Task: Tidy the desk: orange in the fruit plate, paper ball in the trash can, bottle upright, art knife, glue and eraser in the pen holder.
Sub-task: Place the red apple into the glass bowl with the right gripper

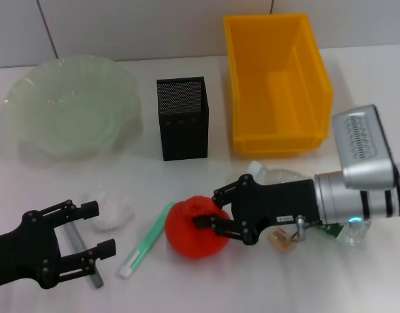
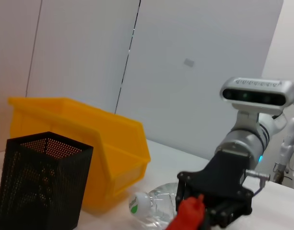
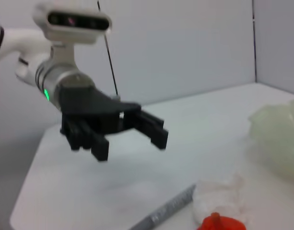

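Right gripper (image 1: 209, 210) reaches in from three o'clock, its jaws closing on the orange (image 1: 194, 228) at desk centre. The head and left wrist views show the toppled bottle (image 2: 154, 206) behind it. Left gripper (image 1: 98, 228), at eight o'clock, hangs spread beside the paper ball (image 1: 111, 208).
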Robot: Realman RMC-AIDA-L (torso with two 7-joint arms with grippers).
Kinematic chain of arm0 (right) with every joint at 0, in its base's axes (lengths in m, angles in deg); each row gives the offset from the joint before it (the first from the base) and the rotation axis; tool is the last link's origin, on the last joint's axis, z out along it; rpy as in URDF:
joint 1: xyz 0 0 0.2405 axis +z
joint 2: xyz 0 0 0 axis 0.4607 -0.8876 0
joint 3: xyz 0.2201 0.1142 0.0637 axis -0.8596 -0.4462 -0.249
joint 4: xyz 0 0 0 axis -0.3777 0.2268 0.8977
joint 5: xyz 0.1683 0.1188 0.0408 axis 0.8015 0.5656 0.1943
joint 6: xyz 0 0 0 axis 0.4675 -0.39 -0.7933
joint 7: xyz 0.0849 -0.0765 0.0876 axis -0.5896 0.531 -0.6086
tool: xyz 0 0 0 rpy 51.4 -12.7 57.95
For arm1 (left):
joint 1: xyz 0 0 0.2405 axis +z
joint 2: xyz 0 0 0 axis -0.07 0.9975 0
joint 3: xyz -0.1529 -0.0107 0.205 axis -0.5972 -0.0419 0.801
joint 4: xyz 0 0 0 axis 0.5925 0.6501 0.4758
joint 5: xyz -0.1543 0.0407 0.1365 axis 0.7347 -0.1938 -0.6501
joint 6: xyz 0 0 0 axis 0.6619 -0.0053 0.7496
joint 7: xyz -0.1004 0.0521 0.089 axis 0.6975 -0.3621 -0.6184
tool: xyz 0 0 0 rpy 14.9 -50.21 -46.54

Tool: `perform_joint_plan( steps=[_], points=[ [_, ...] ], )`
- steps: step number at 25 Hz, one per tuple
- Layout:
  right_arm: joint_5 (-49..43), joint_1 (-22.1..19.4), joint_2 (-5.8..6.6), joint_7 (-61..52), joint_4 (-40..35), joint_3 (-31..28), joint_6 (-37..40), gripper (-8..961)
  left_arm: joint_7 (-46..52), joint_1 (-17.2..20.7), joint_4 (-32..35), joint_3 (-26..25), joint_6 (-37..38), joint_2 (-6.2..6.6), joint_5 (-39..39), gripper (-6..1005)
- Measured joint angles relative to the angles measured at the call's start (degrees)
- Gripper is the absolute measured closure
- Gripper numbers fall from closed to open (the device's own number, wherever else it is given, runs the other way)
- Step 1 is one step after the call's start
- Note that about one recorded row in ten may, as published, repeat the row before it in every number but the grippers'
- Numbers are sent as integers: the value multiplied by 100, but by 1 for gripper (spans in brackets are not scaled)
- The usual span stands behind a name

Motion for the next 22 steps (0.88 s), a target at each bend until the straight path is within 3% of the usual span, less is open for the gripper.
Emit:
perform_joint_plan(
  steps=[13, 22],
  points=[
    [822, -175, 10, -825, -775, 49, 654, 788, -13, 18, -18, 1, -7, -38, -1, 262],
    [1502, 102, 5, -1297, -1187, 61, 785, 859, -69, 20, -21, 1, -6, -66, -3, 267]
  ],
)
